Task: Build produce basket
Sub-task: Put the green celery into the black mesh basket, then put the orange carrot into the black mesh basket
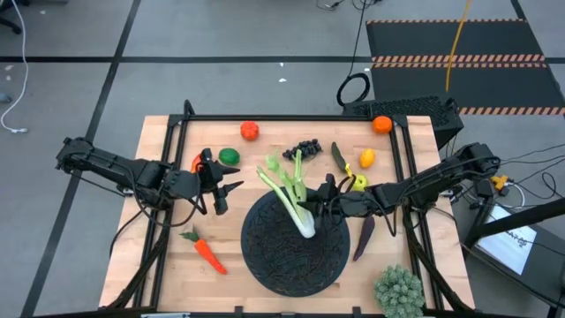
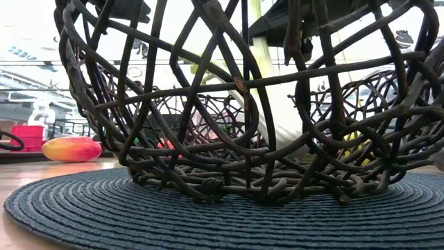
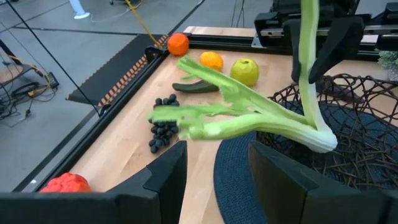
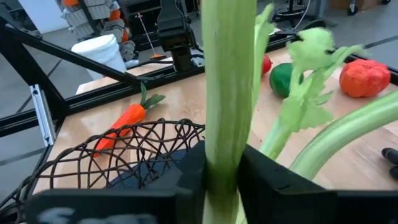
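The leek (image 1: 296, 199) has its white root end (image 3: 320, 140) down in the black woven basket (image 1: 291, 252), and its green stalks reach out over the rim toward the far left. One stalk stands upright between the fingers of my right gripper (image 4: 221, 180), which is shut on it above the basket's far rim (image 1: 322, 201). My left gripper (image 3: 217, 186) hovers open and empty left of the basket (image 1: 225, 190), pointing at the leek. In the low view the basket's wall (image 2: 243, 139) fills the picture, with the pale stalk (image 2: 267, 76) behind it. My right gripper pinches one green stalk of the leek (image 4: 221, 124) between its two fingers (image 4: 193, 174). They come nearly level from the table's right side and lie across the stalk. The stalk stands upright in the hold, with the root end below it resting in the basket.
On the table lie a carrot (image 1: 205, 250), a tomato (image 1: 250, 131), a lime (image 1: 229, 156), grapes (image 1: 306, 147), a pickle (image 1: 338, 156), a lemon (image 1: 355, 183), an orange (image 1: 381, 124) (image 1: 366, 158), an eggplant (image 1: 363, 238) and a spiky green clump (image 1: 399, 290). A black frame rims the board.
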{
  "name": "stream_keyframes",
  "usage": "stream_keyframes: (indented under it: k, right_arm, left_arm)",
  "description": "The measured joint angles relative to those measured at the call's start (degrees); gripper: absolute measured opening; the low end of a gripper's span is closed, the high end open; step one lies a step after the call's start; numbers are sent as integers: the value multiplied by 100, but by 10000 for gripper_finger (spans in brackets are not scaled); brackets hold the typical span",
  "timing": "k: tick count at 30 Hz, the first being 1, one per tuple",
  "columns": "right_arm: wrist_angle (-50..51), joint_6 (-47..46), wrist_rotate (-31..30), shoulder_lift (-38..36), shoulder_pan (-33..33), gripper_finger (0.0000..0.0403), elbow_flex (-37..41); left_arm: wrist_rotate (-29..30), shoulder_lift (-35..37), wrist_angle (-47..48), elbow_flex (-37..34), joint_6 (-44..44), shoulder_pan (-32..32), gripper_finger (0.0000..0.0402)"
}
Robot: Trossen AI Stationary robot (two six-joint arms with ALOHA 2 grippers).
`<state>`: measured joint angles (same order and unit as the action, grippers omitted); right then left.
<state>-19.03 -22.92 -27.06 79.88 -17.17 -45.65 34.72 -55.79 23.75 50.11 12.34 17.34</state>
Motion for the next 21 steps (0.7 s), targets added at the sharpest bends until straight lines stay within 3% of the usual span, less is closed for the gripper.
stream_keyframes:
  k: [10,21]
  right_arm:
    - [201,156,20,-54,0,153,2]
    - [738,362,48,-638,-160,169,2]
  left_arm:
    - [-2,0,9,0,48,0,173]
    - [-4,-1,57,-1,56,0,173]
